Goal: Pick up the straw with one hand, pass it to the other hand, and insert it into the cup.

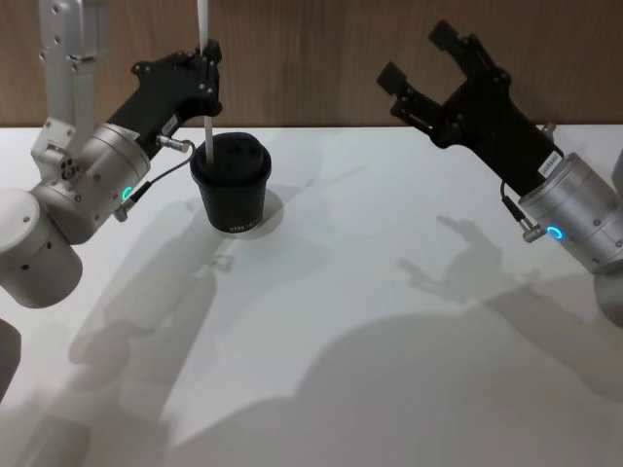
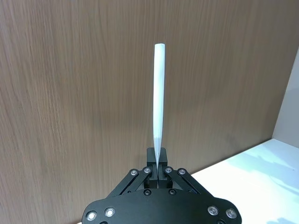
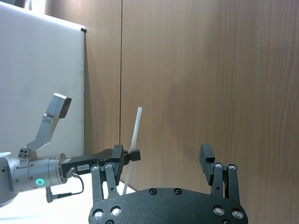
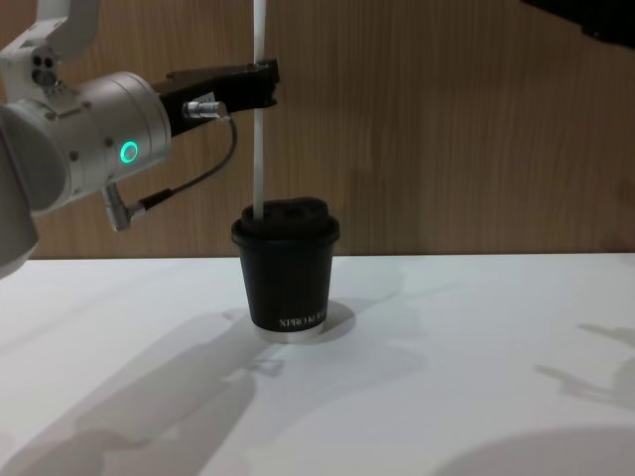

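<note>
The black cup [image 1: 232, 199] with its domed lid stands on the white table [image 1: 389, 292], left of centre, and appears side-on in the chest view [image 4: 288, 278]. My left gripper [image 1: 207, 60] hovers just above it and is shut on the white straw [image 1: 208, 131], which stands upright. The straw's [image 4: 258, 159] lower end meets the left part of the lid; whether it enters the lid I cannot tell. In the left wrist view the straw [image 2: 159, 102] rises from the closed fingertips [image 2: 158, 163]. My right gripper [image 1: 423, 58] is raised at the right, open and holding nothing.
A wooden wall [image 1: 321, 58] runs along the table's far edge close behind the cup. From the right wrist, the left gripper [image 3: 126, 156] and the straw [image 3: 134, 130] are seen beyond my open right gripper [image 3: 161, 163].
</note>
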